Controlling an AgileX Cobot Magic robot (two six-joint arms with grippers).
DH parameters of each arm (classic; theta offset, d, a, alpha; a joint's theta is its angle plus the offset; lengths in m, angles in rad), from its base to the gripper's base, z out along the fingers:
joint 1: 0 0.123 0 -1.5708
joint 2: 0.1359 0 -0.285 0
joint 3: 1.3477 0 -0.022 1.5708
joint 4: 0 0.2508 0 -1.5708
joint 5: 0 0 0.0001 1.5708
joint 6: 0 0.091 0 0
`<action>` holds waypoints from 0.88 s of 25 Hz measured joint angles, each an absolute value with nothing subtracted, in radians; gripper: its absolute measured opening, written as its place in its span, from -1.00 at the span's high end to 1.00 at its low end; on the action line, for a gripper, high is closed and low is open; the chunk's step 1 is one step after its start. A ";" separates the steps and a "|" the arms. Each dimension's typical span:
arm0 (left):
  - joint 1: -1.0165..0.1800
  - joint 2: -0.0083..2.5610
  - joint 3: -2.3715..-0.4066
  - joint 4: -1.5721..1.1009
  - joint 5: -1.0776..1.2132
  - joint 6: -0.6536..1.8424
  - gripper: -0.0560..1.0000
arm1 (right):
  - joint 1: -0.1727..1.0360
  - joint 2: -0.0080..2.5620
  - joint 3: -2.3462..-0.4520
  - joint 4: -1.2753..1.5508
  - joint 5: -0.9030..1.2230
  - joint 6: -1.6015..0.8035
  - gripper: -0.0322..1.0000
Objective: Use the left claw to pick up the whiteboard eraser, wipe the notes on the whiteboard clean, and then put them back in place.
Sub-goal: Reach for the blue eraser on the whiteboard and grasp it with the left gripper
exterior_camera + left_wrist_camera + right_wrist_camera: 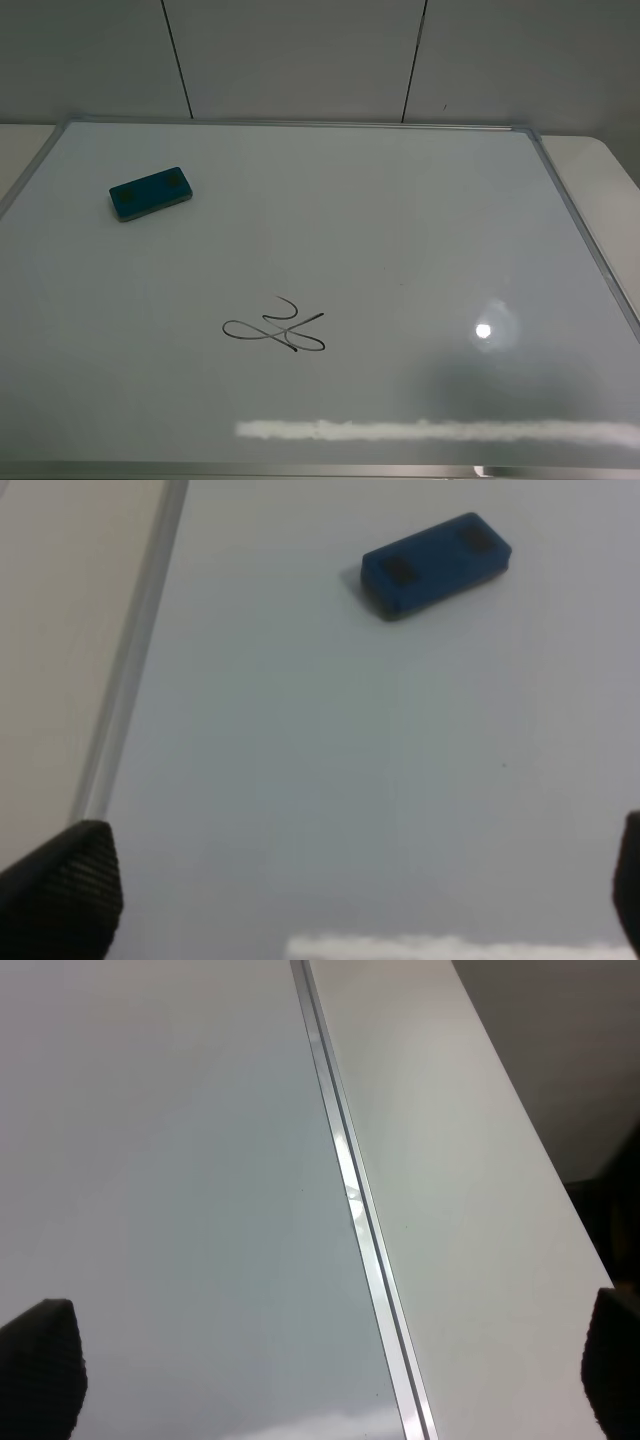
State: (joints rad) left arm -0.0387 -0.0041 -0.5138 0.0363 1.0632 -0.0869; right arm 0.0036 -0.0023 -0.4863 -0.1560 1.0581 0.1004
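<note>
The left tool (345, 900) is hanging over the whiteboard (350, 760) with its jaws standing wide apart and gripping nothing. Only the dark ribbed tips of its fingers (60, 895) are showing in its wrist view, and the picture's edge is cutting off most of the second one. The whiteboard eraser (435, 565) is lying flat on the board ahead of this tool, well apart from it and slightly askew, its two darker patches facing up. The board's silver frame (130, 680) is running past one side of the tool, with the pale worktop (60, 630) lying beyond it.

The notes (275, 333) are falling outside that wrist view. The high camera is showing them as a thin black scribble near the board's middle, well apart from the eraser. Both tools are sitting outside the high camera's picture.

The right tool (325, 1370) is also spread apart and empty, with both finger tips half cut off. It is hovering above the frame at the board's other side, with board under one finger and worktop under the other. A white glare streak (430, 430) is washing out the board's near edge.
</note>
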 joint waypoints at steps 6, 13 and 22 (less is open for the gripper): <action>-0.039 0.017 -0.514 0.035 1.063 -0.087 -0.99 | 0.004 -0.002 -0.486 -0.156 1.058 0.100 -0.98; -0.039 0.305 -0.584 0.000 1.064 -0.080 -0.99 | 0.004 -0.002 -0.486 -0.156 1.058 0.100 -0.98; -0.285 0.759 -0.832 0.136 1.023 -0.041 -0.99 | 0.004 -0.002 -0.486 -0.156 1.058 0.100 -0.98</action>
